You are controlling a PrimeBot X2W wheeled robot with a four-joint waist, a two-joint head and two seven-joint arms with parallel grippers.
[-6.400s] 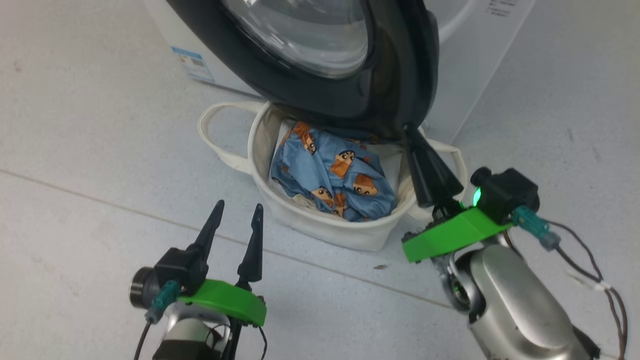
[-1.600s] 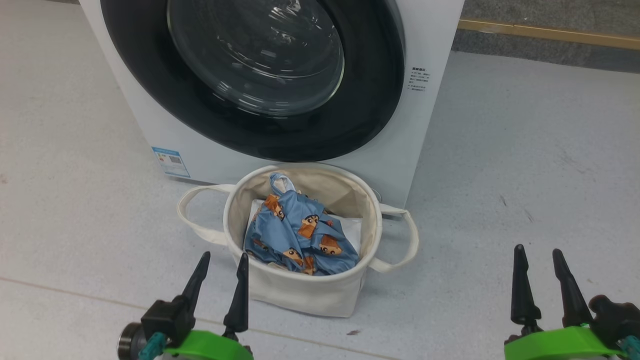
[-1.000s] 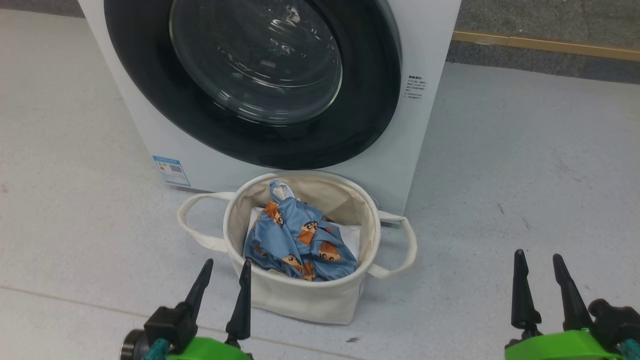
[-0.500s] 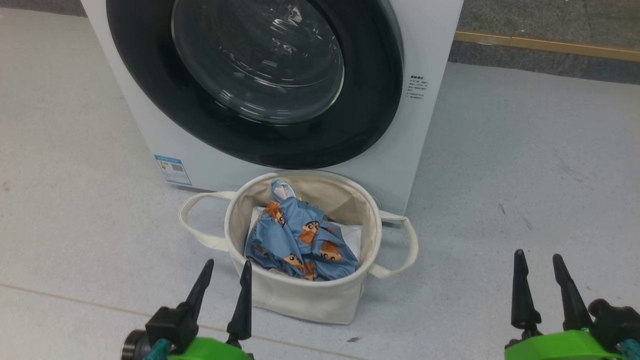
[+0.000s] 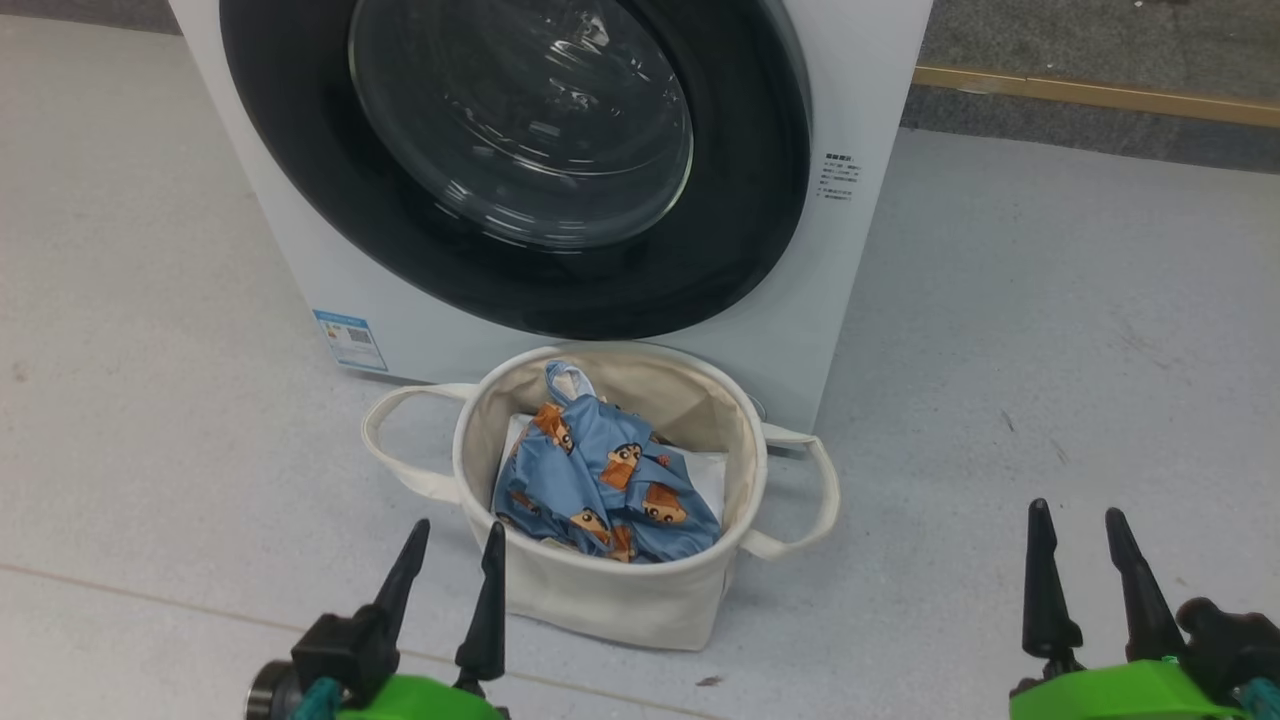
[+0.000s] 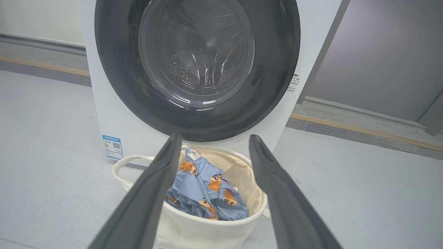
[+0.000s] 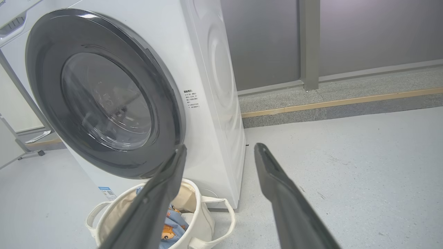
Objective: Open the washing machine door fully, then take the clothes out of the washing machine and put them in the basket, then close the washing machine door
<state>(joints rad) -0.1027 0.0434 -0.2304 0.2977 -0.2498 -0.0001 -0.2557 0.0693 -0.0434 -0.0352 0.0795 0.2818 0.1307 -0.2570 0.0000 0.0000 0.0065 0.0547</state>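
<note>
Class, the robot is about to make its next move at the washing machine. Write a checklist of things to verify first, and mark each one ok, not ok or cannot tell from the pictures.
1. The washing machine door lies flat against the washing machine: ok.
2. The door is latched: cannot tell.
3. The clothes are inside the basket, with nothing hanging over its rim: ok.
4. No fabric is visible in the drum through the glass: ok.
5. The left hand is open and empty: ok.
6. The right hand is open and empty, over bare floor: ok.
</note>
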